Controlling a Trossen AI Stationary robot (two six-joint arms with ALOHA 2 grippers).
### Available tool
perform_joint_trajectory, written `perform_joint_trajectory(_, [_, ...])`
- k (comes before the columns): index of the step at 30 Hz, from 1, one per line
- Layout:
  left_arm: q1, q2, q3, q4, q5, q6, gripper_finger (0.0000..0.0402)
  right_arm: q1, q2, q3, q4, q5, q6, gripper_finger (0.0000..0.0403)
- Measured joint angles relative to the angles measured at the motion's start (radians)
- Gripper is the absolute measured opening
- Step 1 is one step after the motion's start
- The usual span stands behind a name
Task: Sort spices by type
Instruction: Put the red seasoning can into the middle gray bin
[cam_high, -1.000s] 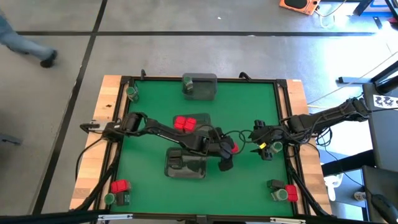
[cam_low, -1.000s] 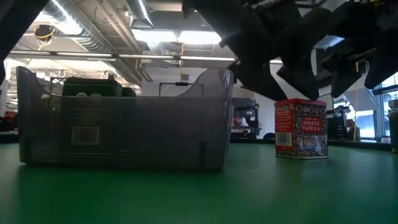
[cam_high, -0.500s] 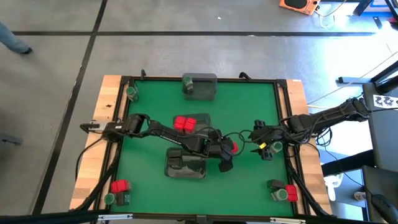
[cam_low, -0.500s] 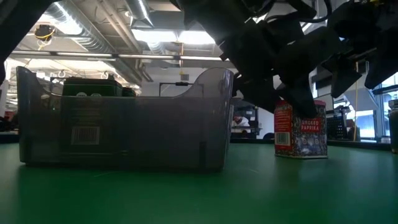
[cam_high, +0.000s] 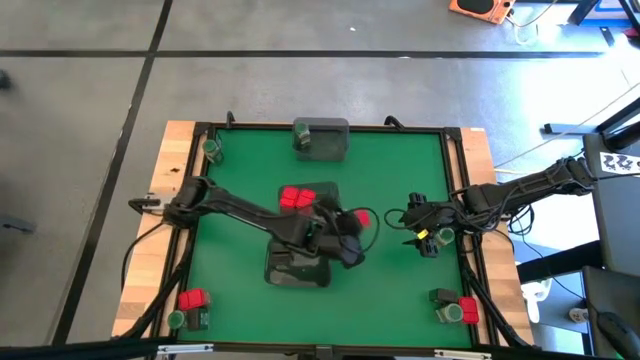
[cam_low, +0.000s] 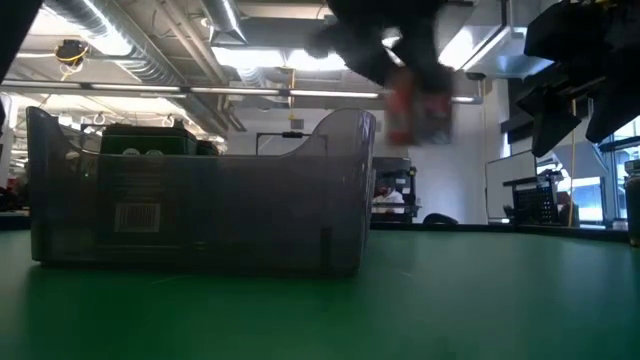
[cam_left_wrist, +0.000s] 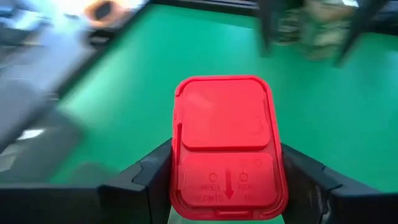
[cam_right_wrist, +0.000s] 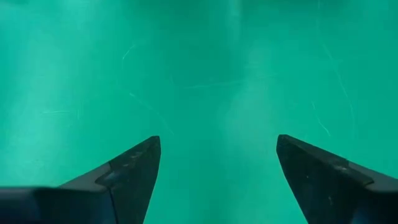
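Green felt is covering the worktop (cam_high: 400, 180), with clear trays near its middle. Left claw (cam_left_wrist: 227, 186) is gripping a red paprika tin (cam_left_wrist: 227, 146) by its two sides, carrying it off the surface. To do this step well (a judgement), it should be keeping the tin level and lowering it beside the red tins in the tray (cam_high: 322, 189) before letting go. Tin is sitting squarely between the fingers (cam_left_wrist: 149, 180), lid facing the wrist camera. Right claw (cam_right_wrist: 217, 168) is hanging spread and empty over bare felt.
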Motion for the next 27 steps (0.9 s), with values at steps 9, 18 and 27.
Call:
perform_joint_trajectory(9, [-0.021,-0.082,0.000,-0.521,-0.247,-0.526,0.0209,0.000,0.000,0.000,-0.002,0.051,0.002,0.0319])
perform_joint_trajectory(18, [0.036,-0.068,-0.071,-0.428,-0.100,-0.600,0.0209,0.000,0.000,0.000,-0.005,0.058,0.002,0.0319])
perform_joint_trajectory(27, [0.099,-0.069,-0.176,-0.348,-0.069,-0.709,0.0209,0.000,0.000,0.000,-0.005,0.058,0.002,0.0319])
